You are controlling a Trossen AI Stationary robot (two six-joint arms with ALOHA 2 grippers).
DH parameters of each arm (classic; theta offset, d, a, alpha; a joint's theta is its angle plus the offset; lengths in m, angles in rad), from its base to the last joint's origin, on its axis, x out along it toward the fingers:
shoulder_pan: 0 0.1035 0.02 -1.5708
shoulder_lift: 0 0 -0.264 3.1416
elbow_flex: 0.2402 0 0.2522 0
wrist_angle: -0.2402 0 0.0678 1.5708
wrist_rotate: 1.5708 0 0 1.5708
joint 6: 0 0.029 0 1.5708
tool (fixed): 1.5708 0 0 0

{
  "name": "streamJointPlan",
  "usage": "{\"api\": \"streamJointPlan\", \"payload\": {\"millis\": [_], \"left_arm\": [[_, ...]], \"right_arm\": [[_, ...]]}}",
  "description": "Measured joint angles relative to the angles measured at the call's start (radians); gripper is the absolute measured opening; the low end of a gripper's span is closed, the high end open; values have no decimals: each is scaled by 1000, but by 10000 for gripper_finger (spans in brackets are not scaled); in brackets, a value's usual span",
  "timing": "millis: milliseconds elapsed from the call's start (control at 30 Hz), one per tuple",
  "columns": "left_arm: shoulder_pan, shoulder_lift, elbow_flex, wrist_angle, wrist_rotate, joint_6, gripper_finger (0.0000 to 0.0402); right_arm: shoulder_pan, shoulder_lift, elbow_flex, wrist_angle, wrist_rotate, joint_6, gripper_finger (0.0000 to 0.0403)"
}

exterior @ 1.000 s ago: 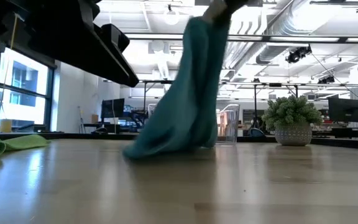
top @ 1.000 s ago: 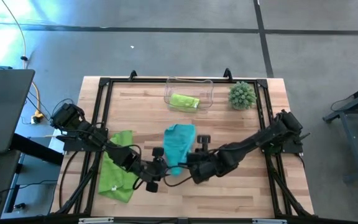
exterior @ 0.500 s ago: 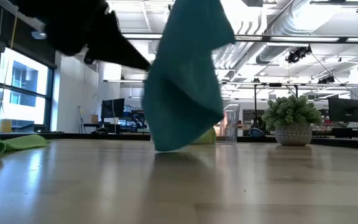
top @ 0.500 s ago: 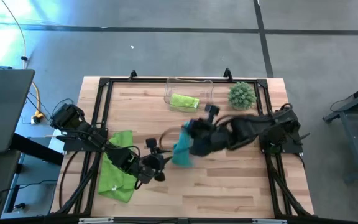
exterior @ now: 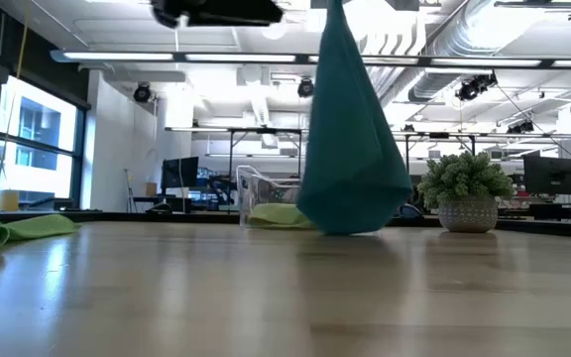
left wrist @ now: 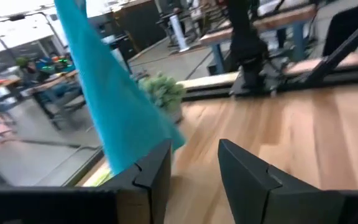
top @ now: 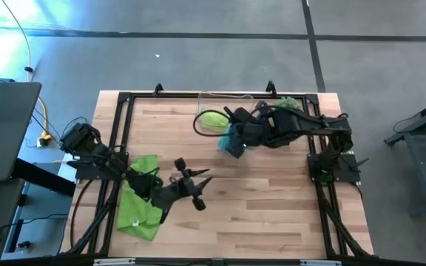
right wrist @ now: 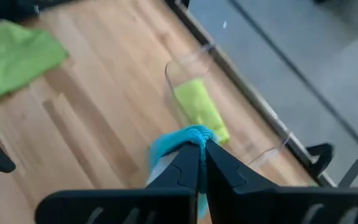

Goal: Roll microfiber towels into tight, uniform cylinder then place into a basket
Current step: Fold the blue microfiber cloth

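**Teal towel held aloft beside the basket; one green roll inside, one green towel flat**

A small white label on the flat green towel, but no brand or legible writing on any item in view; nothing to record there.

Landmark: the basket [top: 224, 111], clear plastic, at the far edge of the table [top: 272, 222]; a rolled lime green towel [top: 211, 118] lies inside it.

Right gripper [top: 231, 135] sits just in front of the basket, raised off the table; fingers pressed together, clamped on the teal towel [exterior: 350, 149] by its top edge; the cloth hangs as a loose cone, unrolled, its lower hem at or just above the wood, cannot tell which; in the low view it hangs in front of the basket and hides the basket's right half.

Left gripper [top: 198, 191] is well in front of the basket and to its left, above bare wood; fingers partly apart, nothing between them.

Second lime green towel [top: 139, 199] lies flat and crumpled on the table, far to the left of the basket, partly under the left arm.

Green plant ball [exterior: 467, 183] in a pale pot stands to the right of the basket, near the far right corner; the right arm crosses above it in the high view and covers most of it.

Beyond the basket: desks, monitors, ceiling ducts.
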Motion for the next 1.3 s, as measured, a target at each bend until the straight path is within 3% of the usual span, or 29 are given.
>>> {"api": "streamJointPlan", "payload": {"millis": [367, 700, 933, 1300], "left_arm": [[148, 0, 0, 105, 160, -1, 195], [218, 0, 0, 159, 219, 0, 197], [280, 0, 0, 156, 212, 27, 197], [392, 0, 0, 144, 226, 43, 197]], "right_arm": [[-12, 1, -132, 10, -42, 258, 0], [-47, 2, -213, 92, -46, 433, 0], [-74, 1, -263, 231, -75, 421, 0], [-78, 6, -263, 293, -84, 347, 0]]}}
